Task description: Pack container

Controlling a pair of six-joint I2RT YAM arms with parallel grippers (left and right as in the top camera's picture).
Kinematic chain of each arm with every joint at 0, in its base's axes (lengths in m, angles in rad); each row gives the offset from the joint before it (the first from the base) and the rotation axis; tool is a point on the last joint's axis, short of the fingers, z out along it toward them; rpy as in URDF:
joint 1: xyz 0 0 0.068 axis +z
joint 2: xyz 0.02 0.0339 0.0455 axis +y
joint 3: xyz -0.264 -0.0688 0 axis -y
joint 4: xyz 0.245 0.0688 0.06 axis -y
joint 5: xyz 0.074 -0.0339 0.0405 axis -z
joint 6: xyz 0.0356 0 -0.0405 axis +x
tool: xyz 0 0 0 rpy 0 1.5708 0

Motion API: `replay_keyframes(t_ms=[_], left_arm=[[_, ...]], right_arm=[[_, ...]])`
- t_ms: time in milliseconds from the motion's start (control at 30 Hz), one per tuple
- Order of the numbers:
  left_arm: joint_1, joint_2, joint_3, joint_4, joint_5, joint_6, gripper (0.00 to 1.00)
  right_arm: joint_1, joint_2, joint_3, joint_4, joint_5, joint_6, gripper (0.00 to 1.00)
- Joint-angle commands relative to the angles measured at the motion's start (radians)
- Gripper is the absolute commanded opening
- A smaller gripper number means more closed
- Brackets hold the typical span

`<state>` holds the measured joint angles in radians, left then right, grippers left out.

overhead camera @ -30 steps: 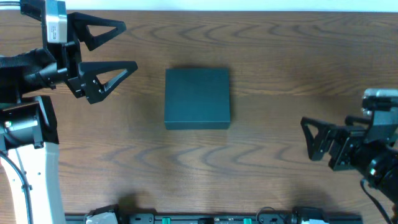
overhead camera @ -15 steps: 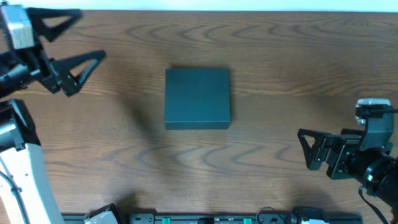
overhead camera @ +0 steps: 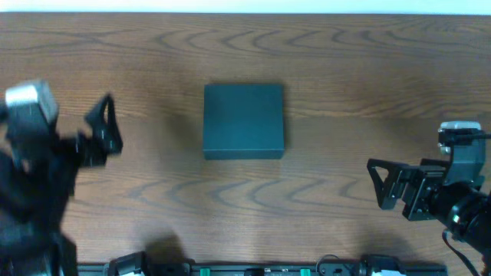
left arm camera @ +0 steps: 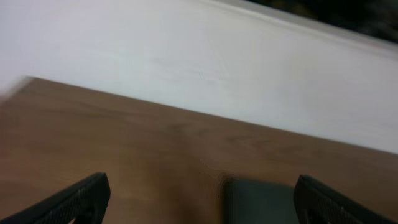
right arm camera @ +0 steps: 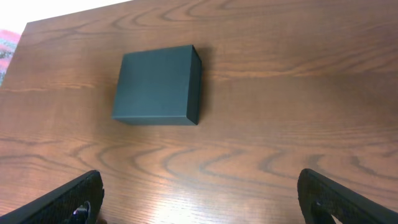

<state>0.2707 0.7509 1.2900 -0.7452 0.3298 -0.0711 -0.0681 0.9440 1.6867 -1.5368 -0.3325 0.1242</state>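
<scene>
The dark teal box (overhead camera: 243, 121) lies closed and flat on the wood-grain worktop (overhead camera: 345, 61), close to the middle and a little toward 12 o'clock in the overhead view. Nothing touches it.

The left hand (overhead camera: 102, 132) is at about 9 o'clock from the box, well apart from it and blurred in the overhead view. From its wrist camera the two fingers stand at the bottom corners, spread wide with nothing between them. The box shows low in that picture, with a white wall (left arm camera: 217, 68) beyond the worktop.

The right hand (overhead camera: 380, 184) is at about 4 o'clock from the box, also well apart. Its fingers are spread wide and hold nothing.
</scene>
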Motion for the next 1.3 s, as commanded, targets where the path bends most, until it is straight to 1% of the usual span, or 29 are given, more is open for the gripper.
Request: replay_keyframes(t_ms=[0,67,200,433,600,867,1000,1267], left_arm=[[-0.007,-0.122,-0.143,-0.009,-0.183,0.087,0.96],[-0.012,-0.208,-0.252,-0.002,-0.207,0.087,0.95],[-0.014,-0.352,-0.460,0.027,-0.210,0.086,0.95],[-0.032,-0.613,-0.819,0.154,-0.214,0.071,0.95],[-0.050,-0.726,-0.998,0.229,-0.209,0.044,0.95],[-0.115,-0.748,-1.160,0.309,-0.245,0.042,0.95],[-0.137,-0.747,-1.165,0.313,-0.288,0.049,0.95],[-0.140,-0.747,-1.165,0.313,-0.296,0.049,0.95]], right_arm=[[-0.003,-0.002,0.000,-0.002,0.003,-0.006,0.99],[-0.003,-0.002,0.000,-0.002,0.003,-0.006,0.99],[-0.003,-0.002,0.000,-0.002,0.003,-0.006,0.99],[-0.003,-0.002,0.000,-0.002,0.003,-0.006,0.99],[-0.003,-0.002,0.000,-0.002,0.003,-0.006,0.99],[-0.003,-0.002,0.000,-0.002,0.003,-0.006,0.99],[-0.003,-0.002,0.000,-0.002,0.003,-0.006,0.99],[-0.003,-0.002,0.000,-0.002,0.003,-0.006,0.99]])
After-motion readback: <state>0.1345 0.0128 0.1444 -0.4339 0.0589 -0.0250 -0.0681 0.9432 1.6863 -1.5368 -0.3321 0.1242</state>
